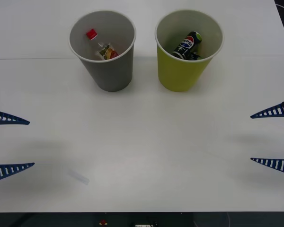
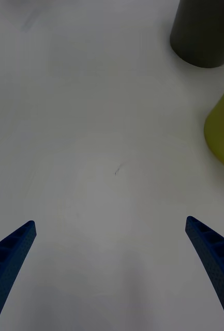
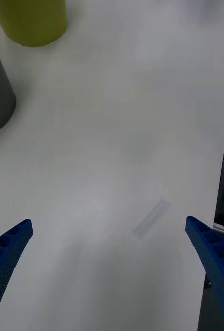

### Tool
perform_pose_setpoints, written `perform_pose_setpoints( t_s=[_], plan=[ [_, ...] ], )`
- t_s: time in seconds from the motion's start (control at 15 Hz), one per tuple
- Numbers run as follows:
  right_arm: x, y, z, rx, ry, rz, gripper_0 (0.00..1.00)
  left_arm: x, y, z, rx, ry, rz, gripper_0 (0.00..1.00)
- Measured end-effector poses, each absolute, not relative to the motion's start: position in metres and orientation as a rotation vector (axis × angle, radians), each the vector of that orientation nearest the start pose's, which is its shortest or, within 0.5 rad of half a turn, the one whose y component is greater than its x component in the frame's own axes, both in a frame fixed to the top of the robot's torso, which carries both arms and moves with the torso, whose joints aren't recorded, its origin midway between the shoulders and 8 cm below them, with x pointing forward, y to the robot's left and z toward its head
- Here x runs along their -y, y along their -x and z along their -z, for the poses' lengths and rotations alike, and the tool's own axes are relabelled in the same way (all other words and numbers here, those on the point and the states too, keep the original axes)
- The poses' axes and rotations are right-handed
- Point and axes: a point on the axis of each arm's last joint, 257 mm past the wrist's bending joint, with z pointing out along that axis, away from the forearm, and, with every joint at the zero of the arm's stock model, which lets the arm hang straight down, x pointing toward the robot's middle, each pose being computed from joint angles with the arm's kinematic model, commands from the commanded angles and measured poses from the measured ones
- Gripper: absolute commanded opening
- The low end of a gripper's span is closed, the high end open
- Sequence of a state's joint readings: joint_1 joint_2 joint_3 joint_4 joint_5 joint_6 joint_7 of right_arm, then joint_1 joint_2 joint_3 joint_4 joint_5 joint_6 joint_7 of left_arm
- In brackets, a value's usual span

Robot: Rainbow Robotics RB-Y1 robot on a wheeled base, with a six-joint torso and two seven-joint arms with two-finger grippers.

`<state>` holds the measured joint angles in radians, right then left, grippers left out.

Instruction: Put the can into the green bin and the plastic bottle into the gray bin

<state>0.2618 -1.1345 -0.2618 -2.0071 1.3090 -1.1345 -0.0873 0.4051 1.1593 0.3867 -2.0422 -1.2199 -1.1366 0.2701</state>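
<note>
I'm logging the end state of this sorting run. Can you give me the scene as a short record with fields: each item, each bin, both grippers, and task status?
cans: two inside the green bin, the top one lying tilted, logo facing up
plastic bottle: lying inside the gray bin, red cap up
green bin: upright on the table, right of the gray bin
gray bin: upright on the table
left gripper: open, at the table's left edge, holding nothing
right gripper: open, at the table's right edge, holding nothing
task status: all three items appear correctly sorted
</note>
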Motion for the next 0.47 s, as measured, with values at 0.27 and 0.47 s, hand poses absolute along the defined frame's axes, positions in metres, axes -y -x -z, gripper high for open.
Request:
perform_pose_setpoints(
  t_s=[0.27, 0.47],
  plan=[
    [0.2858, -0.3413, 0.1666, -1.596, 1.634, -0.209, 1.00, -0.3011, -0.3169, 0.1586, -1.774, -1.459, 0.324, 1.00],
    [0.2858, -0.3413, 0.1666, -1.596, 1.634, -0.209, 1.00, -0.3013, -0.3167, 0.1588, -1.769, -1.464, 0.322, 1.00]
  ],
)
